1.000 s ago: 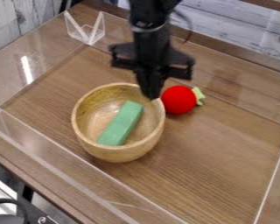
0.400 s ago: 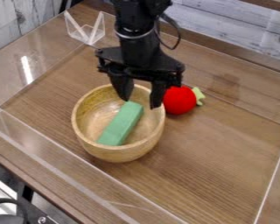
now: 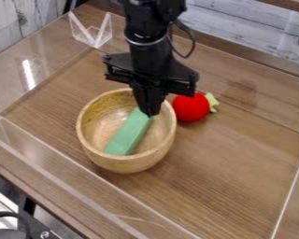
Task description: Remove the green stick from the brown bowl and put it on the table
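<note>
The green stick (image 3: pixel 128 134) lies slanted inside the brown bowl (image 3: pixel 83 128), which stands on the table (image 3: pixel 227 177) left of centre. My gripper (image 3: pixel 149 106) points straight down over the bowl's far side. Its fingers are shut together and their tips meet the stick's upper end. The stick still rests on the bowl's floor, and I cannot tell whether any of it is pinched between the tips.
A red round toy with a green tip (image 3: pixel 193 105) sits just right of the bowl, close to the gripper. Low clear acrylic walls (image 3: pixel 290 201) border the tabletop on all sides. A clear angled piece (image 3: pixel 90 30) stands at the back left.
The gripper shifted left over the bowl, opened its fingers wide, then lowered and shut them at the stick's upper end. The stick and bowl have not moved.
</note>
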You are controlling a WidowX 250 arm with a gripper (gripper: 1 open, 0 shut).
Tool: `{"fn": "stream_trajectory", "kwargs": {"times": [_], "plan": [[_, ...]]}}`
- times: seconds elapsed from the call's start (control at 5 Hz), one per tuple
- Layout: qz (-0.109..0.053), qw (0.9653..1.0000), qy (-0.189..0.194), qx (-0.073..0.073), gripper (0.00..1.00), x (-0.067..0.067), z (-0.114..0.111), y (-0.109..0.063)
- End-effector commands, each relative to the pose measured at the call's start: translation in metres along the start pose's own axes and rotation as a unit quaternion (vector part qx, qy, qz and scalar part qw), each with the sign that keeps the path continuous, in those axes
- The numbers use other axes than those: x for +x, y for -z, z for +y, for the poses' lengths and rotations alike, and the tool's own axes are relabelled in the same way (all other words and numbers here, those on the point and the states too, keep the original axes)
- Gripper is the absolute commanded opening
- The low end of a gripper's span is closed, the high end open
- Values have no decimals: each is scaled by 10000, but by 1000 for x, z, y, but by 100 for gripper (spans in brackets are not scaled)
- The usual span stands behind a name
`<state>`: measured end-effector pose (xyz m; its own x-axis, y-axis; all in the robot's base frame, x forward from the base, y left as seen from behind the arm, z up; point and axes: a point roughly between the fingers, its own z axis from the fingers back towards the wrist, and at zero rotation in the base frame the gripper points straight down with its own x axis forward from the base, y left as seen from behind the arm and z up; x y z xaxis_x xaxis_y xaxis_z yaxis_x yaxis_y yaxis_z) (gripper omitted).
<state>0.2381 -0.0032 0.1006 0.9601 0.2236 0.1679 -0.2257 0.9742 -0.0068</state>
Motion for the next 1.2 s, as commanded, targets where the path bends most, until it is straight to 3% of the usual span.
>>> {"fn": "stream_trajectory", "kwargs": {"times": [0.0,1.0], "plan": [[-214,9998,28,9,0,1,-2,-12],[-198,9995,180,177,0,-15,-13,-25]]}}
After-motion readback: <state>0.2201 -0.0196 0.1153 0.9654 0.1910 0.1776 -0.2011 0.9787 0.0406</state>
